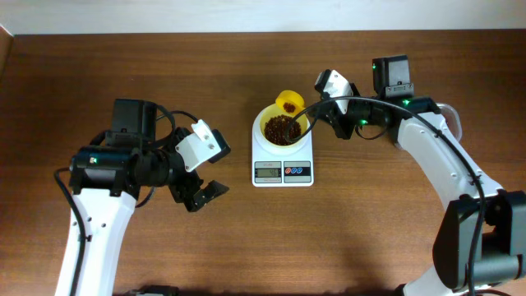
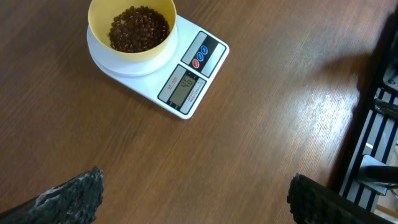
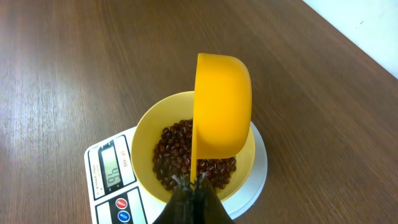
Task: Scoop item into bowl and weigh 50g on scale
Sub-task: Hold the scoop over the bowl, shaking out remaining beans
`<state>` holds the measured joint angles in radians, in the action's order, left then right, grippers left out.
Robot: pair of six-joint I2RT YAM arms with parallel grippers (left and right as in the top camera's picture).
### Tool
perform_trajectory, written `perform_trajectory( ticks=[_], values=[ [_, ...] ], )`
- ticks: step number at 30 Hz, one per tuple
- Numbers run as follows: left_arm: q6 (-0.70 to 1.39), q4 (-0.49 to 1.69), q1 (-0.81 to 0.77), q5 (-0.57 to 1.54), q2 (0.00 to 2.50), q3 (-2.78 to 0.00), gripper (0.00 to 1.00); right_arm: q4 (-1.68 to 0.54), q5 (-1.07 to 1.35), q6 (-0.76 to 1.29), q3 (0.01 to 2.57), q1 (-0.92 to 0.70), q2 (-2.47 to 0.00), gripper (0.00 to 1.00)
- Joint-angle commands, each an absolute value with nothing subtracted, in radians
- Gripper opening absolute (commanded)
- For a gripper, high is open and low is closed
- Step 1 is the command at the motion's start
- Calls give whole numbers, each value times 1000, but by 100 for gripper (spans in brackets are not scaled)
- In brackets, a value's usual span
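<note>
A pale yellow bowl point(image 1: 282, 126) point(image 2: 132, 28) point(image 3: 146, 140) stands on the white scale point(image 1: 282, 164) point(image 2: 186, 87) point(image 3: 109, 180) at the table's middle. Dark red-brown beans point(image 1: 281, 129) point(image 2: 138, 27) point(image 3: 177, 152) fill its bottom. The display reads about 46. My right gripper point(image 1: 329, 109) point(image 3: 193, 186) is shut on the handle of a yellow scoop point(image 1: 289, 103) point(image 3: 222, 106), tipped on its side over the bowl's far rim. My left gripper point(image 1: 201, 193) point(image 2: 196, 199) is open and empty, over bare table left of the scale.
The wooden table point(image 1: 164, 74) spreads round the scale. A dark rack or frame point(image 2: 379, 118) shows past the table's edge in the left wrist view.
</note>
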<state>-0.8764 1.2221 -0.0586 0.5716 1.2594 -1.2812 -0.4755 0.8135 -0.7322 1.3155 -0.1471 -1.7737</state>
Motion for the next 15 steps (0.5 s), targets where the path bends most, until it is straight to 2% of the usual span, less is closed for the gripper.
perform_trajectory(
  ticks=[1, 4, 9, 11, 15],
  values=[
    [-896, 1221, -56, 576, 1243, -1294, 99, -482, 805, -726, 1313, -157, -1742, 4],
    [-896, 1221, -56, 576, 1243, -1294, 99, -483, 833, -725, 1313, -160, -1711, 4],
    [-896, 1221, -56, 576, 1243, -1294, 99, -519, 728, -726, 1313, -197, -1706, 4],
    [-896, 1221, -56, 576, 1243, -1294, 99, -529, 609, -726, 1312, -208, -1721, 4],
    [-896, 1221, -56, 576, 1243, -1294, 99, -498, 563, -726, 1313, -215, -1722, 4]
  ],
)
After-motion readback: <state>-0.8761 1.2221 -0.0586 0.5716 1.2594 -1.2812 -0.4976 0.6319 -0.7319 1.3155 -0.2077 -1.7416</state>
